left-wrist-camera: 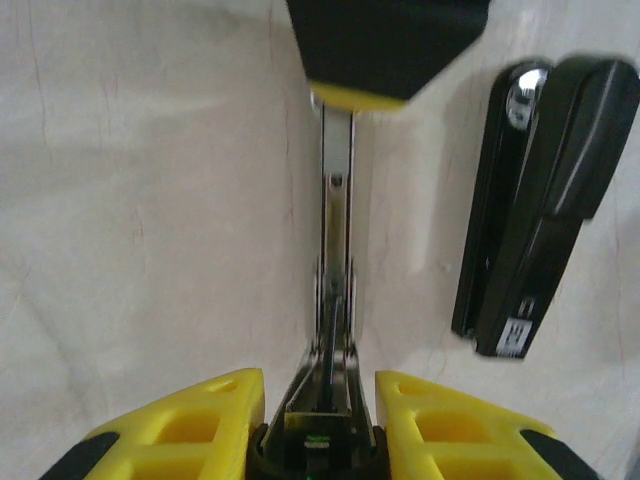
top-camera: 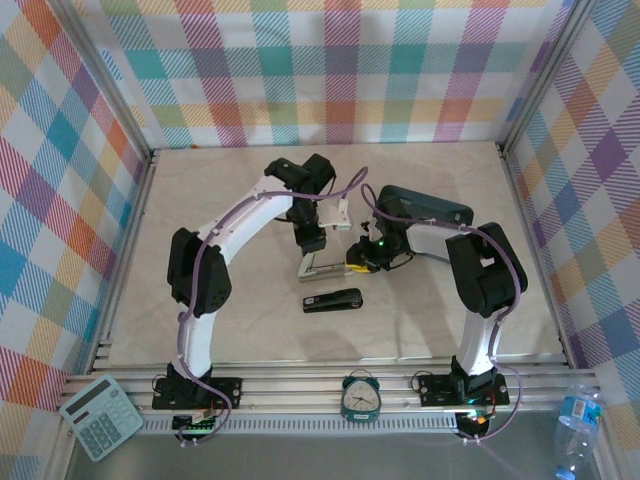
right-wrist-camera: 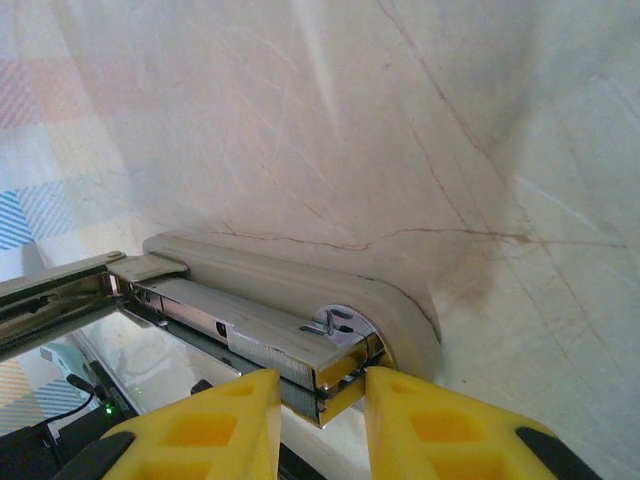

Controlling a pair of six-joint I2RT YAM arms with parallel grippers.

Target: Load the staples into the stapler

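Note:
A grey stapler lies opened out at mid-table, its chrome magazine bare. My left gripper holds its raised top arm; in the left wrist view this gripper is shut on the free end of that arm. My right gripper is at the front end. In the right wrist view it is shut on the tip of the magazine, above the grey base. A ribbed silvery strip of staples sits along the front part of the magazine.
A closed black stapler lies just in front of the grey one, also seen beside it. A dark tray stands behind the right arm. A clock, a calculator and a bottle sit at the near rail.

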